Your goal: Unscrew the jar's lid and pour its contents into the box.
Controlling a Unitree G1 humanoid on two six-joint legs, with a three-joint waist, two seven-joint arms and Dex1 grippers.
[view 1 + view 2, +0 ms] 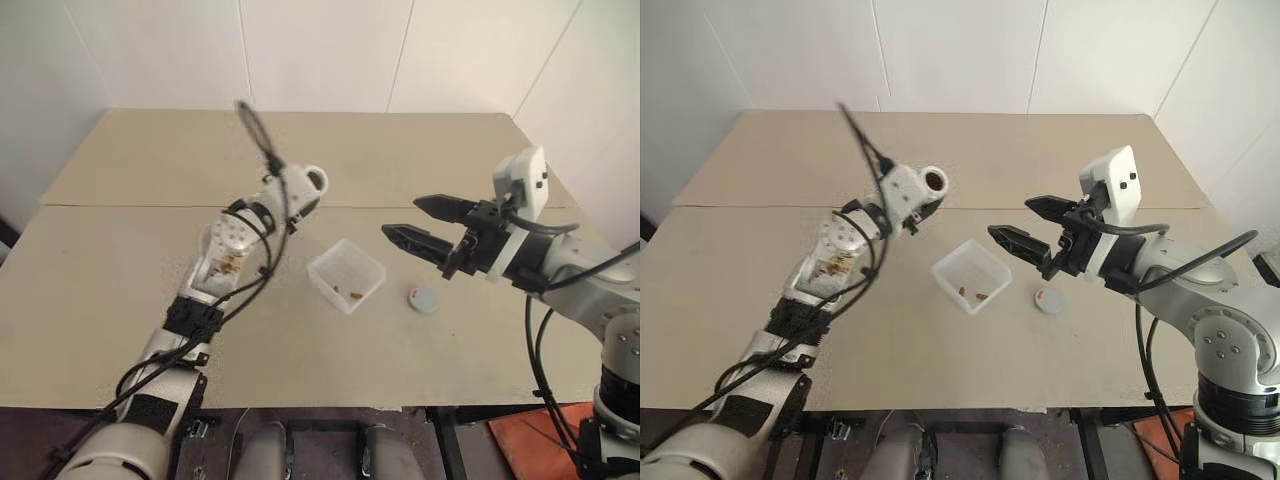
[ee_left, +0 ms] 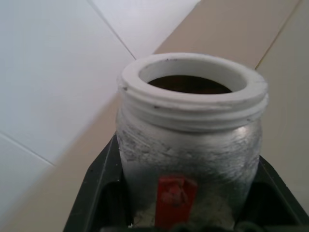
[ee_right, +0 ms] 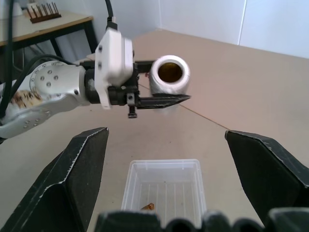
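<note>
Left eye view | left gripper clamped on lidless jar, held above table | right gripper spread, empty | box holds contents | lid beside box

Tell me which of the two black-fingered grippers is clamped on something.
The left gripper: it holds the small silvery-grey jar, lidless, off the table. The right gripper hangs open and empty above the translucent white box.
</note>
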